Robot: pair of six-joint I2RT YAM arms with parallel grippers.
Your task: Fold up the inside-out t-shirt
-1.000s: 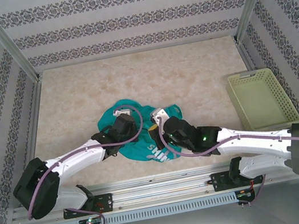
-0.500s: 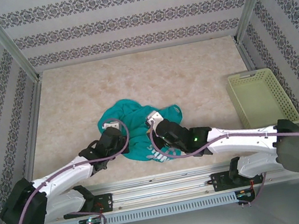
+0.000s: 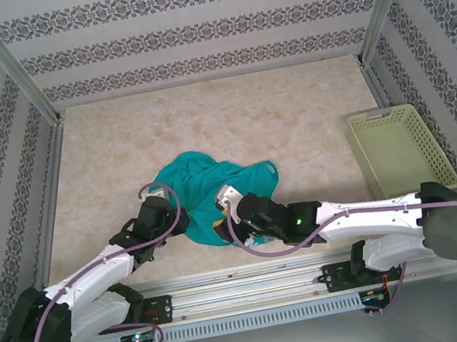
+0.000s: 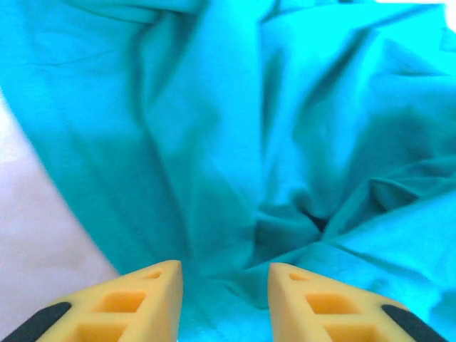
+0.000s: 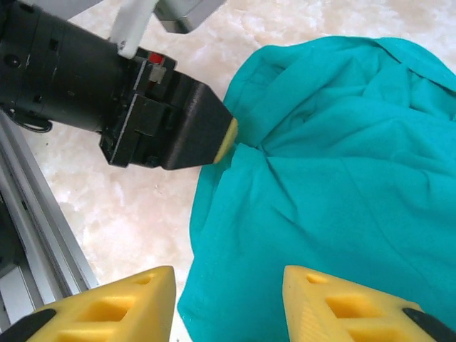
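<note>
The inside-out t-shirt [image 3: 221,177] lies as a crumpled teal heap near the table's front middle. Its folds spread across the left wrist view [image 4: 235,128], and its near-left edge shows in the right wrist view [image 5: 320,178]. My left gripper [image 3: 189,220] sits low at the heap's left edge. Its yellow fingers [image 4: 153,288] stand apart over the cloth, and the gripper [image 4: 224,285] is open. My right gripper [image 3: 221,216] hovers over the shirt's near edge and is open [image 5: 228,299], with nothing pinched. The left gripper's black body [image 5: 142,107] touches the shirt's edge with one yellow tip.
A pale yellow-green basket [image 3: 398,154] stands at the table's right side. Metal rails [image 3: 233,294] run along the near edge, close behind both wrists. Patterned walls enclose the marble-look table [image 3: 202,122] on three sides.
Both grippers were shut over the shirt and have now opened and drawn back toward the near edge. The shirt's near flap with white print is now mostly hidden by the right gripper.
</note>
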